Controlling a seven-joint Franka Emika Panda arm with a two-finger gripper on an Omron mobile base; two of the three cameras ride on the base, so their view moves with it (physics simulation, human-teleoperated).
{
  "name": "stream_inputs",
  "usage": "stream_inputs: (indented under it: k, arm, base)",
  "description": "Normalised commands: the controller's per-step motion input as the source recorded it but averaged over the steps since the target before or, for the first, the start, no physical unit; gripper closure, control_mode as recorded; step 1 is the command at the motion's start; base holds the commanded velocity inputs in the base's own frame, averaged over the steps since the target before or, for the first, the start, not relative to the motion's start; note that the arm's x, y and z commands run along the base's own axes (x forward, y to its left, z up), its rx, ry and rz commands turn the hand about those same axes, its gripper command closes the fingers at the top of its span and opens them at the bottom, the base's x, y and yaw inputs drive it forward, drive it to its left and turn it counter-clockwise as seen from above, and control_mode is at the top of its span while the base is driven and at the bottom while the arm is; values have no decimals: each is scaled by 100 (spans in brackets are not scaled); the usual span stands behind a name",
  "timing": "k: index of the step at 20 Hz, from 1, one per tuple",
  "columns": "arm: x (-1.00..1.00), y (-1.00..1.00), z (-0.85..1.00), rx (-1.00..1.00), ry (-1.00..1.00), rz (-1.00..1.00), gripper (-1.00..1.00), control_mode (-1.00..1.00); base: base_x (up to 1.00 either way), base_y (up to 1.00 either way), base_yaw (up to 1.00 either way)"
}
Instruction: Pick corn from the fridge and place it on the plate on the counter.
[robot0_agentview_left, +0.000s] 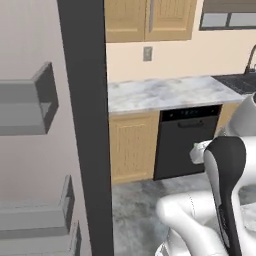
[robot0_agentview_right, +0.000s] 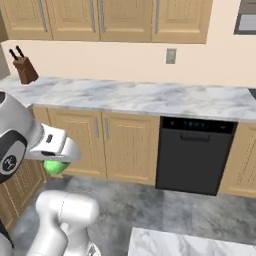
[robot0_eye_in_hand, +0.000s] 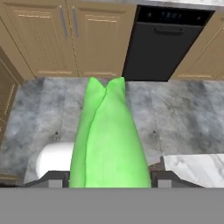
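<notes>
I hold the corn (robot0_eye_in_hand: 107, 140) in the gripper (robot0_eye_in_hand: 109, 178), jaws closed on its base, one dark tip on each side. Its tapered end points out over the grey floor toward the dishwasher (robot0_eye_in_hand: 168, 41). From the right base camera, a green patch (robot0_agentview_right: 55, 167) shows under the hand. The fridge (robot0_agentview_left: 85, 125) door stands open at my left. I judge the corn light, its husk soft and yielding. Grip at the base, across the widest part. The counter (robot0_agentview_right: 150, 97) lies ahead; I see no plate yet.
</notes>
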Motion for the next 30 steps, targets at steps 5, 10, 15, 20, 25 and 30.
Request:
stream_inputs:
  k: [5,10,15,20,25,30]
  arm:
    - [0,0,0,0,0,0,100,100]
    - [0,0,0,0,0,0,100,100]
    - [0,0,0,0,0,0,100,100]
    - [0,0,0,0,0,0,100,100]
    - [0,0,0,0,0,0,100,100]
    - [0,0,0,0,0,0,100,100]
  base:
    - [99,28,-4]
    - [100,-21,3]
    - [100,-22,3]
    - [81,24,11]
    - [10,76,72]
    - [0,52,97]
